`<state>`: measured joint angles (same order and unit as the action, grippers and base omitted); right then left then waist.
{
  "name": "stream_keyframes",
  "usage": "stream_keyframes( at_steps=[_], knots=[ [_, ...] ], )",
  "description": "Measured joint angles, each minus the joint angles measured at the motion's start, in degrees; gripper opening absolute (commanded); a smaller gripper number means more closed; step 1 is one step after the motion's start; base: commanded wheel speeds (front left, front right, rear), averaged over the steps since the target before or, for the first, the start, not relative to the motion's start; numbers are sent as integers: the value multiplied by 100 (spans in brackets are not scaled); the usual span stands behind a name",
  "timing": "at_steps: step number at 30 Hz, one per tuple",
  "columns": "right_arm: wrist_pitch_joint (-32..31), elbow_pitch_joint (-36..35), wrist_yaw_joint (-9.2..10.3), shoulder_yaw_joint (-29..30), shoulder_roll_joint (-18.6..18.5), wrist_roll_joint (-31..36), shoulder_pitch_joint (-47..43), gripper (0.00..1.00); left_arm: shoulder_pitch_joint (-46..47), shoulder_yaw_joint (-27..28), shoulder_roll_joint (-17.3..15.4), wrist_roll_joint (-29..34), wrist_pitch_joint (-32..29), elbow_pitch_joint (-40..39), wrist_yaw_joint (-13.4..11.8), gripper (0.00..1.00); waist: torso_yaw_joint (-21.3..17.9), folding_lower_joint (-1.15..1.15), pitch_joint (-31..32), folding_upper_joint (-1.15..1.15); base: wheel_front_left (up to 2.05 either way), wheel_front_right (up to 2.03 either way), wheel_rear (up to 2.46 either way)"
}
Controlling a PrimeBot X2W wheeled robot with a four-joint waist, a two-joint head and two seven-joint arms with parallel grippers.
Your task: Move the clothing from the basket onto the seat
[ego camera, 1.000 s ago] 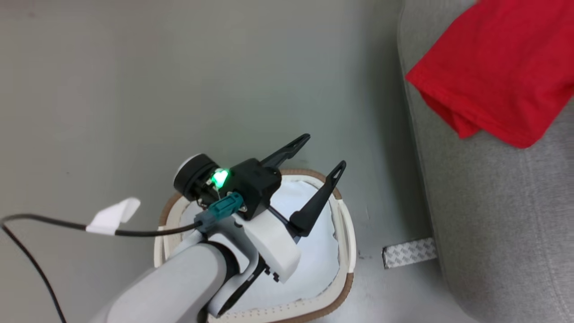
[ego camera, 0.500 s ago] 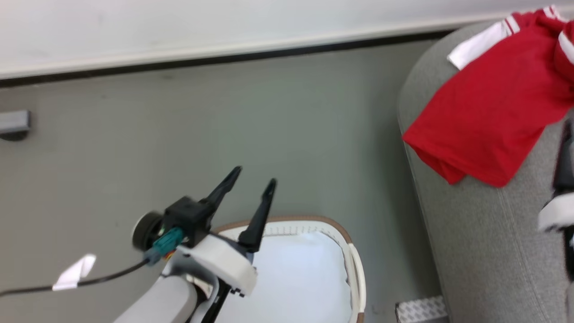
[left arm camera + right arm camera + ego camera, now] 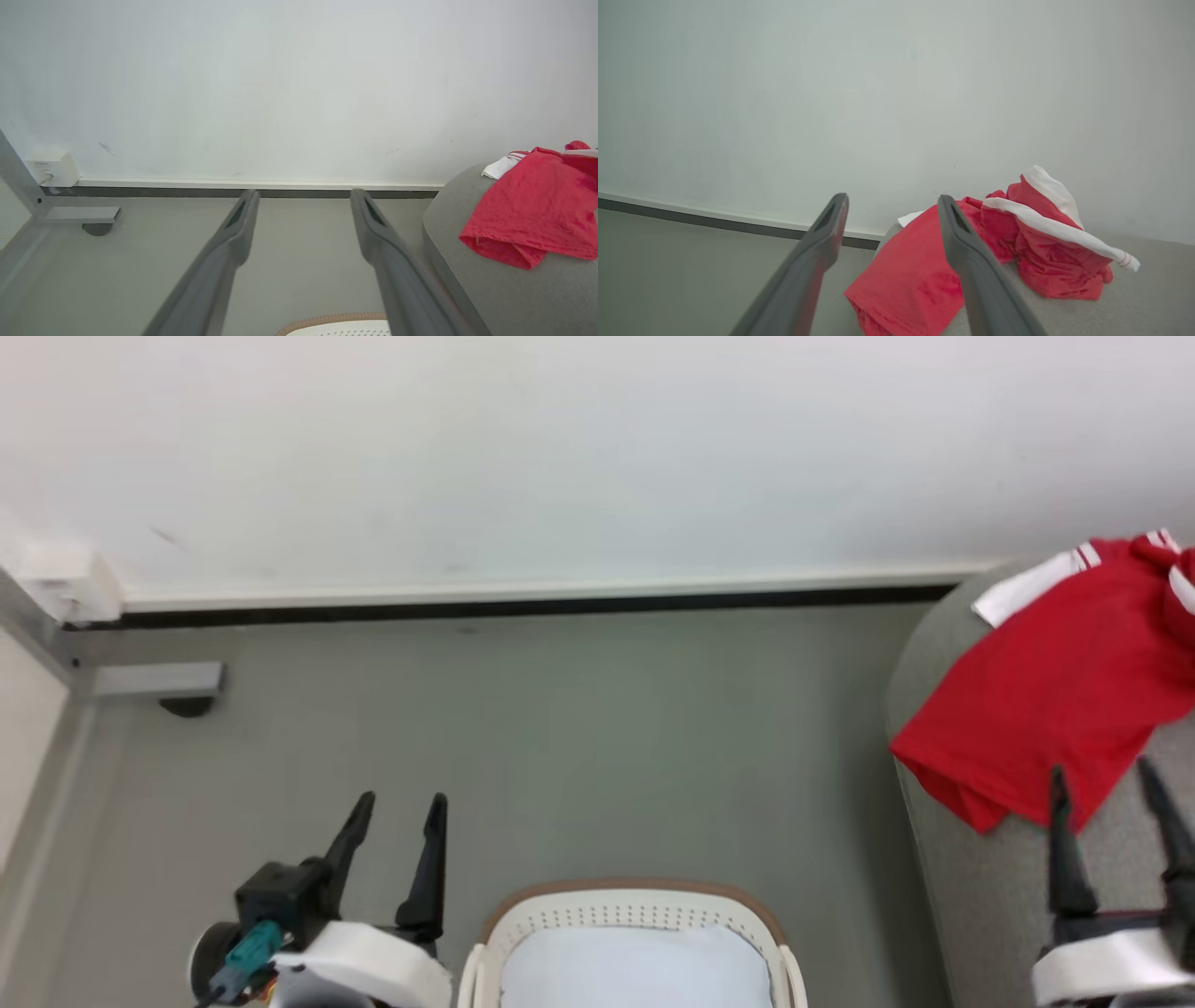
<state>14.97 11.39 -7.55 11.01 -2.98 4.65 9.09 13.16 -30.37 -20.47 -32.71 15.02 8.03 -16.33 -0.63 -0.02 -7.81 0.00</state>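
The red clothing (image 3: 1064,719) with white trim lies on the grey seat (image 3: 990,887) at the right, its hem hanging over the rounded edge; it also shows as clothing (image 3: 532,210) on the seat (image 3: 514,294) and as a heap of clothing (image 3: 999,252). The white basket (image 3: 635,915) with a brown rim stands at the bottom centre, with white lining inside. My left gripper (image 3: 400,803) is open beside the basket's left, over the floor, holding nothing. My right gripper (image 3: 1102,775) is open above the seat, just short of the clothing's hem. Both gripper pairs, left gripper (image 3: 303,193) and right gripper (image 3: 892,198), stand apart.
Grey floor (image 3: 560,737) spreads between the basket and a white wall with a dark baseboard (image 3: 523,609). A grey bracket or foot (image 3: 159,681) and a white wall box (image 3: 51,169) sit at the far left.
The head camera has tilted up, so the wall came into view. My left arm has drawn back from over the basket to its left side; my right gripper has come into view over the seat.
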Motion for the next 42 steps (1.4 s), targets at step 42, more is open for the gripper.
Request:
stream_keyframes(
  at_steps=[42],
  knots=[
    [0,-49,0,-789,26,-658,-1340,100,-1673,2547,1525,2091,11,353,1934,100,-81,2,1068,0,0,0,0]
  ],
)
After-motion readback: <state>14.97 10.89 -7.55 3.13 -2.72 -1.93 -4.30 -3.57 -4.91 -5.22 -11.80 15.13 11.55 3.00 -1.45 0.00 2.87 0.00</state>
